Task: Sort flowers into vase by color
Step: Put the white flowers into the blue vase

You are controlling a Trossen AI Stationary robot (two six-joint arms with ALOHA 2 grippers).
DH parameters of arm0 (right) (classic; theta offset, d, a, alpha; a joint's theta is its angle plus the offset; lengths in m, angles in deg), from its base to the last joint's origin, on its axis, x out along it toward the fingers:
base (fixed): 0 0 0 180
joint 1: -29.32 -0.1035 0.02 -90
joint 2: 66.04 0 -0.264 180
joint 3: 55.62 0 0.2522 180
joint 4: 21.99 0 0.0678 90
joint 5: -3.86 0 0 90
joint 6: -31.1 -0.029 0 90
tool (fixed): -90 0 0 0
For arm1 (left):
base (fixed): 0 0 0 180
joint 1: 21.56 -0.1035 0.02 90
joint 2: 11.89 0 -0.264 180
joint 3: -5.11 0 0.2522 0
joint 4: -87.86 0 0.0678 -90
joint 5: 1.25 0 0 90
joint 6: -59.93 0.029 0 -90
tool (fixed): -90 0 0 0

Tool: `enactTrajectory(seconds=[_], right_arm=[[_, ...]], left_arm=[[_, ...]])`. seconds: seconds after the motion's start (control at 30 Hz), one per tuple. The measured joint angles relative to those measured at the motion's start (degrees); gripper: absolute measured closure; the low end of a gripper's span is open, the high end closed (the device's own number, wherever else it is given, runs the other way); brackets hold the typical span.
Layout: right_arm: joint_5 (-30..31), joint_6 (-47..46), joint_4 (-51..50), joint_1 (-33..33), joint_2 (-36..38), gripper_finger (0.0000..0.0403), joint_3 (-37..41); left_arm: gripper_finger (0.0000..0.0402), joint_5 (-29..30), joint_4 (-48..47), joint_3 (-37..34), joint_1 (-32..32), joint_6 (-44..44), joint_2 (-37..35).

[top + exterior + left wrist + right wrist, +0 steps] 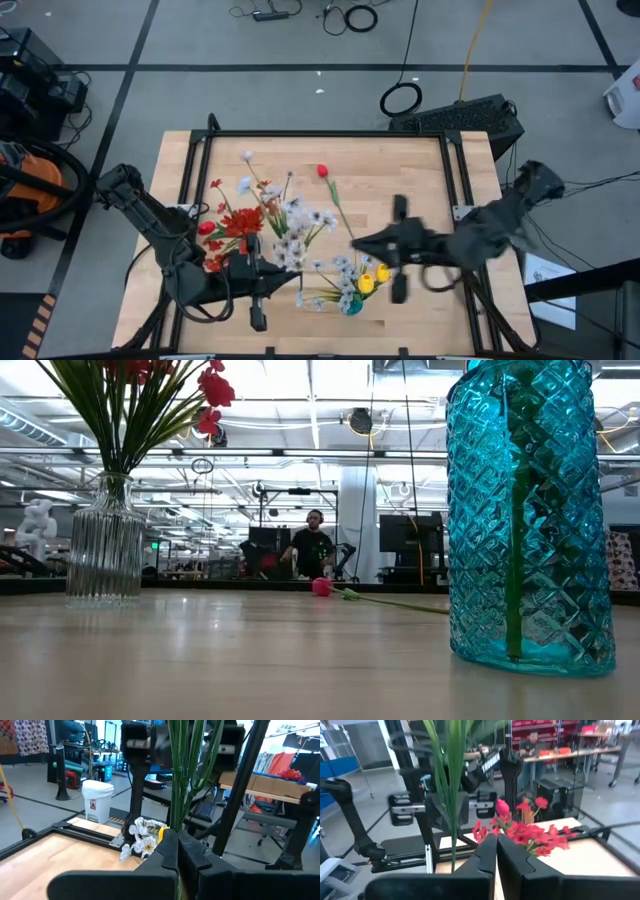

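One red tulip [323,172] lies loose on the table [420,170]; it looks like the only stem left lying there. Red flowers [232,225] fill the clear vase [104,545], white and yellow ones [345,272] the blue vase [528,520]. Left pincer [258,322] is shut on the stems of white flowers; right pincer [356,244] is pressed together, empty.

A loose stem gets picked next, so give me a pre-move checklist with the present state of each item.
1. Red tulip lies flat on the table, apart from both vases: ok.
2. Right end effector open for a grasp: not ok, it is shut.
3. Left end effector shut, parked near the table's front edge: ok.
4. Clear vase upright, holding red flowers: ok.
5. Blue vase upright: ok.
6. White sprays over mid-table, in a vase: not ok, held in the left end effector.
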Motion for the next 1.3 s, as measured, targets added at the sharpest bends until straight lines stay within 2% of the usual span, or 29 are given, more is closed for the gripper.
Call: enactTrajectory(seconds=[0.2,0.53,0.77,1.3], right_arm=[[-11.6,-1.6,0.0,4.8,-8.8,0.0362,-6.4],[-17.6,-1.0,0.0,8.5,-16.2,0.0284,-14.1],[-18.2,-0.9,0.8,9.2,-18.2,0.0257,-15.6],[-18.5,0.8,0.0,10.3,-18.4,0.0257,-15.6]], left_arm=[[0.0402,-0.1,-0.1,0.7,-0.8,0.0,0.0],[0.0401,-0.1,-0.2,1.3,-0.7,0.0,0.0],[0.0401,-0.1,-0.3,1.3,-0.6,0.0,0.0],[0.0401,-0.5,-0.2,1.3,-0.7,0.0,0.1]])
